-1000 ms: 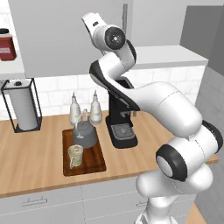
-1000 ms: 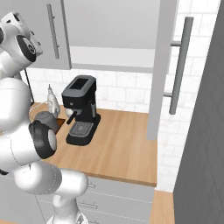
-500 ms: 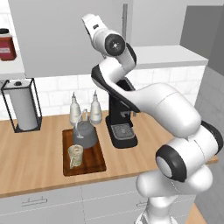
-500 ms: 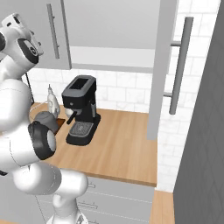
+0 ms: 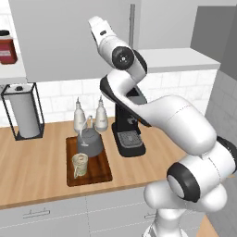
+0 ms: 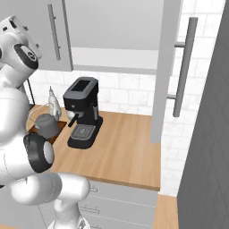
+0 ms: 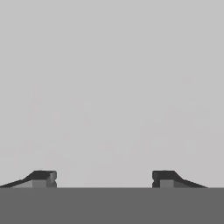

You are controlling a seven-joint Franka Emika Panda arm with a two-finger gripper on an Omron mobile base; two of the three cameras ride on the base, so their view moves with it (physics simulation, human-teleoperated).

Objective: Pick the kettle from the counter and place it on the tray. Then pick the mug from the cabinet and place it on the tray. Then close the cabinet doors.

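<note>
On the tray [image 5: 99, 174] sit a squat grey kettle [image 5: 90, 143] and speckled cream mug [image 5: 79, 164]; hand [image 7: 104, 177] spread apart.

The white arm [image 5: 157, 115] rises from its base at the lower right of the left base view, folds through a large dark-capped elbow joint, sweeps up and leftward, and ends in a wrist raised high, with the hand pointing up and away. In the right base view the same upper links stack along the left edge, the topmost joint near the upper corner. In the hand view the gripper [image 7: 104, 178] has its jaws set wide apart, both dark fingertips [image 7: 41, 177] bare with nothing between them.
</note>
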